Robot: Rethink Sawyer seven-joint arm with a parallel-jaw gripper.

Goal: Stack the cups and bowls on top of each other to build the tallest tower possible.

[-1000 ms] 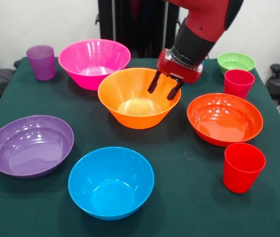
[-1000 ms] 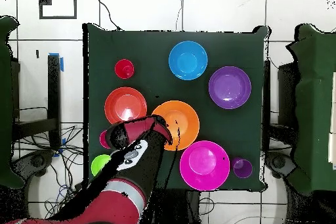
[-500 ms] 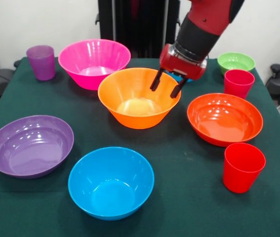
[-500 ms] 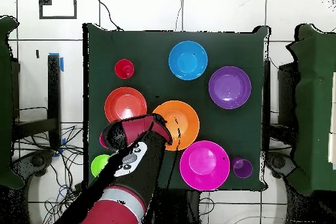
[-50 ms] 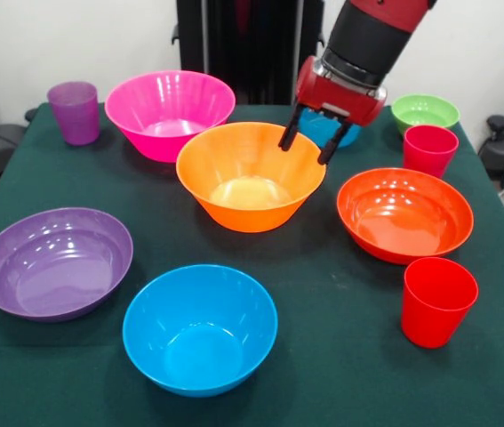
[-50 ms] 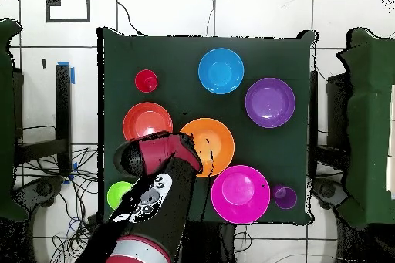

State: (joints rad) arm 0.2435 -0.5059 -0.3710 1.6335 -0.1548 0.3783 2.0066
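Upper centre of front view: gripper (image 5: pixel 309 149) hangs over far right rim of orange bowl (image 5: pixel 250 176), fingers spread, grasping nothing. Orange bowl empty, mid-table. Small blue bowl (image 5: pixel 327 126) partly hidden behind gripper. Pink bowl (image 5: pixel 170 113) upper left, purple cup (image 5: pixel 75 112) beside it. Purple bowl (image 5: pixel 54 261) lower left, blue bowl (image 5: pixel 200 327) bottom centre, red-orange bowl (image 5: pixel 404 213) right; all empty. Green bowl (image 5: pixel 425 112) upper right. Red cups (image 5: pixel 430 149) (image 5: pixel 438 301) at right, upright. Nothing stacked.

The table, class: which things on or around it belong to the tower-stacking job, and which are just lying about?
Belonging: orange bowl, pink bowl, purple bowl, red-orange bowl, big blue bowl, green bowl, two red cups, purple cup, open gripper.

Lying about: cables on the floor.
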